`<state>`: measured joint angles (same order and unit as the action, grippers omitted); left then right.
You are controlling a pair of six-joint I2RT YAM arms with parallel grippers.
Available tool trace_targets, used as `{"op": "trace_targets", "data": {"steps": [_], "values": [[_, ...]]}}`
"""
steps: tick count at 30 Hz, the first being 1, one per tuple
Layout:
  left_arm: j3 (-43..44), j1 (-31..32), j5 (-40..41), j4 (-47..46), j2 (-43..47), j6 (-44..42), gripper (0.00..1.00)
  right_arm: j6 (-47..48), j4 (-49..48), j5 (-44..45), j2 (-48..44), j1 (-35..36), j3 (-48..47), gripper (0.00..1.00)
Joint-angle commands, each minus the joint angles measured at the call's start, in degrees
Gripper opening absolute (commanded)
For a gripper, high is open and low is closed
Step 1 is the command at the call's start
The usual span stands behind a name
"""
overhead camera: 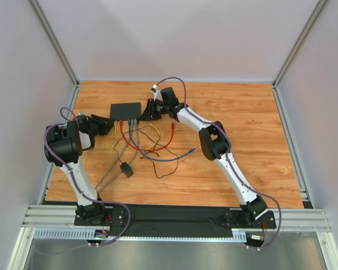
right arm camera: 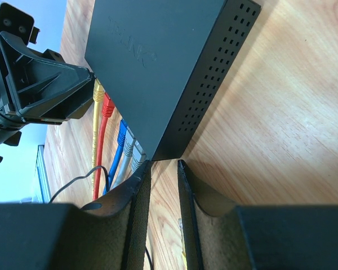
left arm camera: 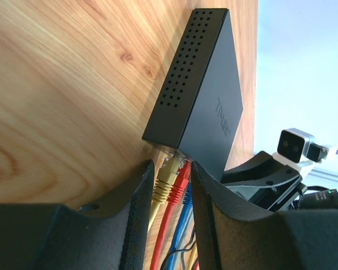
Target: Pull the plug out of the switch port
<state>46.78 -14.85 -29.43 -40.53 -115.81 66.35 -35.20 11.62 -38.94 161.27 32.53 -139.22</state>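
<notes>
The black switch [overhead camera: 125, 110] lies flat at the back of the wooden table, its ports on the near edge. Yellow [left arm camera: 166, 174], red [left arm camera: 181, 177] and blue [left arm camera: 186, 196] plugs sit in its ports; grey plugs [right arm camera: 130, 147] follow further along. My left gripper [overhead camera: 111, 125] is at the switch's near-left corner. It [left arm camera: 173, 163] is open, with the yellow and red plugs showing between its fingers. My right gripper [overhead camera: 145, 111] is at the near-right corner. It [right arm camera: 164, 164] is slightly open with nothing between the fingers; the tips almost touch the switch [right arm camera: 152, 62].
Coloured cables trail from the ports toward the near side. A small black adapter block [overhead camera: 126, 169] on a thin wire lies nearer the bases. A loose red cable end [overhead camera: 173, 128] and a blue one [overhead camera: 192, 150] lie right of the cables. Walls enclose the table.
</notes>
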Motion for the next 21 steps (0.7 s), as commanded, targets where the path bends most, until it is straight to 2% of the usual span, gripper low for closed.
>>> {"op": "trace_targets", "data": {"steps": [1,5,12,21], "values": [[0.24,0.61,2.36,0.81,-1.61,0.54,0.41,-0.4,-0.37,0.27,-2.8,-0.37,0.17,0.28],[0.06,0.7,2.45,0.81,-1.7,0.54,0.36,-0.83,-0.81,0.27,-2.54,-0.28,0.0,0.27],[0.32,0.7,2.45,0.63,-2.23,0.98,0.34,-0.66,-0.46,0.18,-2.54,-0.37,-0.18,0.27],[1.2,0.7,0.6,0.63,-3.54,1.77,0.22,-1.01,-0.54,1.76,-3.24,-0.19,-0.09,0.28]]}}
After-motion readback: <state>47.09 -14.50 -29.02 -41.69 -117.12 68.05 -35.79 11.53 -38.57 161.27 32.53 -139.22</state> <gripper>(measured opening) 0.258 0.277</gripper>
